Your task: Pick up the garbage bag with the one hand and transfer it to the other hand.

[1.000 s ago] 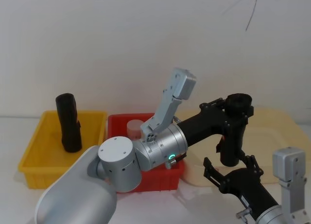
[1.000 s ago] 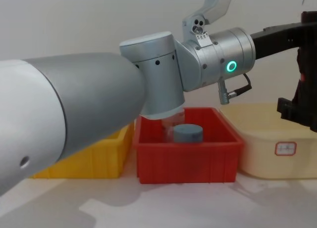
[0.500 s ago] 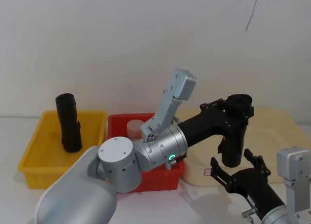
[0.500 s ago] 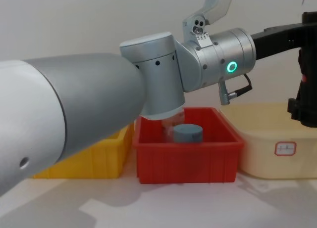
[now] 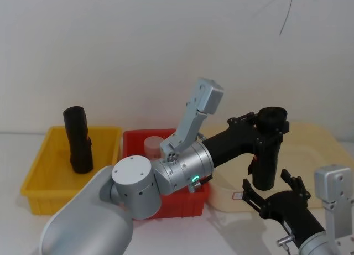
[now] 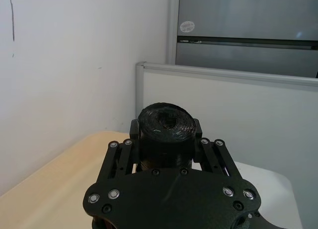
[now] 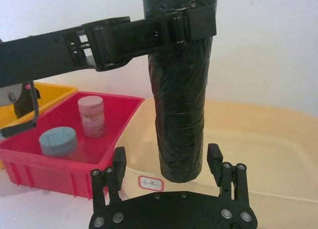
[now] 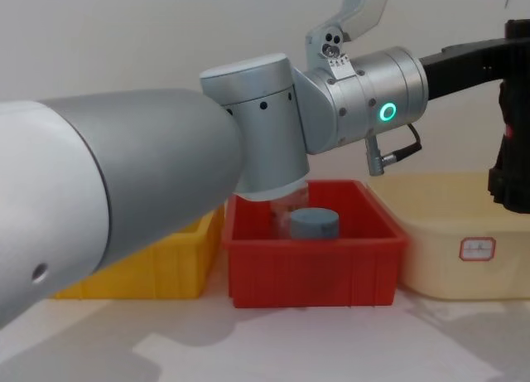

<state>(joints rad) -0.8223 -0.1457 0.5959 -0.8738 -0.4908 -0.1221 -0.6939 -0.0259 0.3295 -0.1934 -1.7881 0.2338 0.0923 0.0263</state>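
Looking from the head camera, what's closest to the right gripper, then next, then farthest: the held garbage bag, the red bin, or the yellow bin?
1. garbage bag, held by the left gripper, right at the open right gripper.
2. red bin, off to its left.
3. yellow bin, farthest left.

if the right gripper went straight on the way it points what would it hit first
The lower end of the garbage bag, held upright in the left gripper. It sits between the open fingers of the right gripper, ahead of its palm; how far ahead is unclear.
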